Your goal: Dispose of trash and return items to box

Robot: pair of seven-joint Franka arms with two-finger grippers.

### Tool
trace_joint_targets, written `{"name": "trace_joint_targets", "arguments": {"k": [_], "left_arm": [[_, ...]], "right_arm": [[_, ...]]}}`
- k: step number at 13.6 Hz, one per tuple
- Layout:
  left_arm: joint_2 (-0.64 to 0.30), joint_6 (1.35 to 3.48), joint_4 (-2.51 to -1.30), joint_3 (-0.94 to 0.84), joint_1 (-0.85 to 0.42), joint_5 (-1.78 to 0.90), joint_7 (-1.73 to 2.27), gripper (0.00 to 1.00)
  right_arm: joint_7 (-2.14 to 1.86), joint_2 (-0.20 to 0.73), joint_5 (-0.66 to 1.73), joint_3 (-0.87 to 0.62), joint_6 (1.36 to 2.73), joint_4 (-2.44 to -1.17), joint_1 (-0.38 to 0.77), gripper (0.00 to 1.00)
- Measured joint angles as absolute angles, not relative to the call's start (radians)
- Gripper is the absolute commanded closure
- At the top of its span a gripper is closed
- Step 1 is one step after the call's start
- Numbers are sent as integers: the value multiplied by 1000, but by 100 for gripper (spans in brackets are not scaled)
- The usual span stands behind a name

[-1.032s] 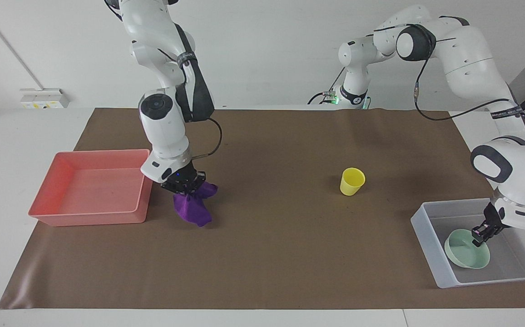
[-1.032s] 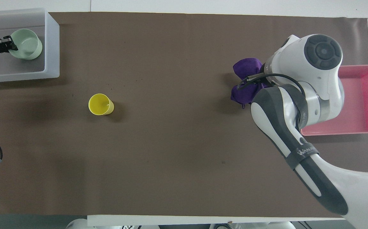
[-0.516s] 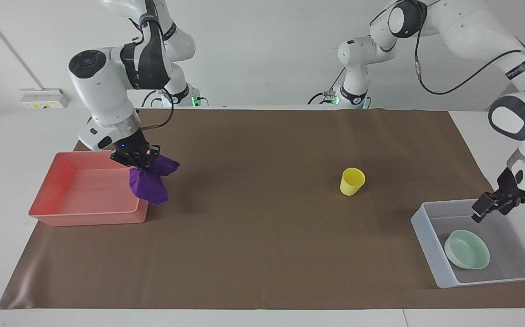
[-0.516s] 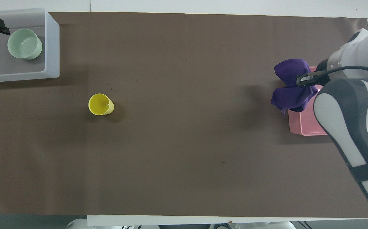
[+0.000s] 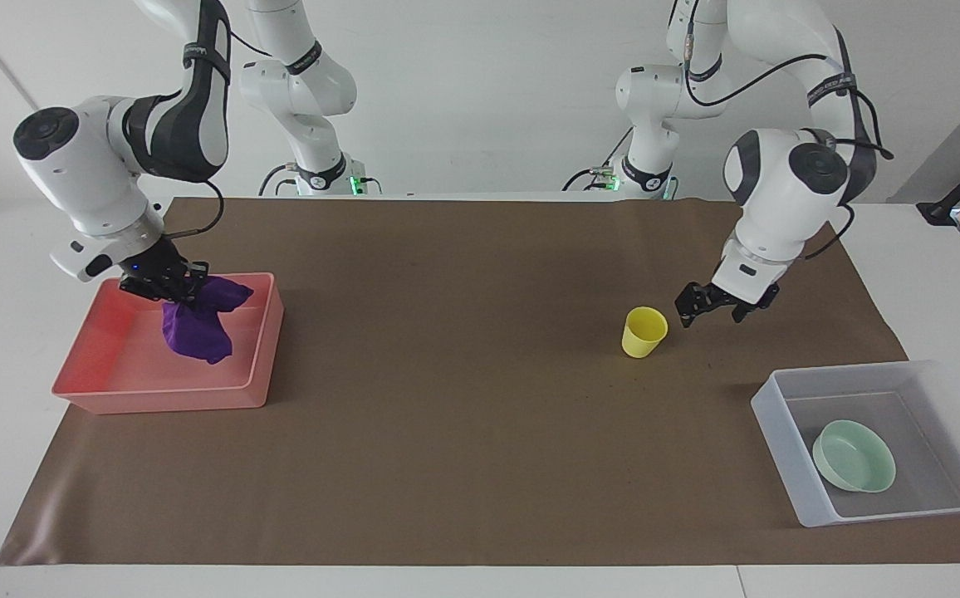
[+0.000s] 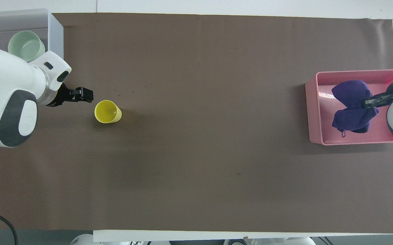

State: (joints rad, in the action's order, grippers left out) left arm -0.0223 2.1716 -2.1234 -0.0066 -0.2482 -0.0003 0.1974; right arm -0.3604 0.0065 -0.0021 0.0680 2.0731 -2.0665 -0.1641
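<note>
A brown mat covers the table under both arms. At the right arm's end sits the pink tray; the right gripper hangs over it, its fingers clamped on the purple rag, which droops below them into the tray. Whether the rag's lowest fold touches the tray floor cannot be told. At the left arm's end stands the whitish tub, well apart from the left gripper and farther from the robots than the spot it hangs over. The green bowl lies in the tub. The yellow cup stands upright on the mat just beside the left gripper, toward the right arm's end. The left gripper's fingers stand apart, holding nothing.
</note>
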Motion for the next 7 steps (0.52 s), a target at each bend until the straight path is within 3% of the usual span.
{"name": "trace_joint_targets", "arguments": {"k": [2,3,4,6,7], "left_arm": [[-11,2218,-2181,-7,-276,0,204,1],[-12,2260,-2209,-7,-286,0,207,50],[-13,2316,-2242,-7,-290,0,214,87],[-16,2397,-2293,-7,-293,0,243,100],[-16,2408,-2300,-6,-293,0,251,100]], "right_arm": [[-365,16,-2,68,2144,-2133,-178,90],[-365,26,-2,67,2179,-2156,-177,85],[-365,37,-2,66,2214,-2172,-177,82],[-365,52,-2,63,2261,-2194,-176,57],[-366,53,-2,62,2261,-2197,-176,34]]}}
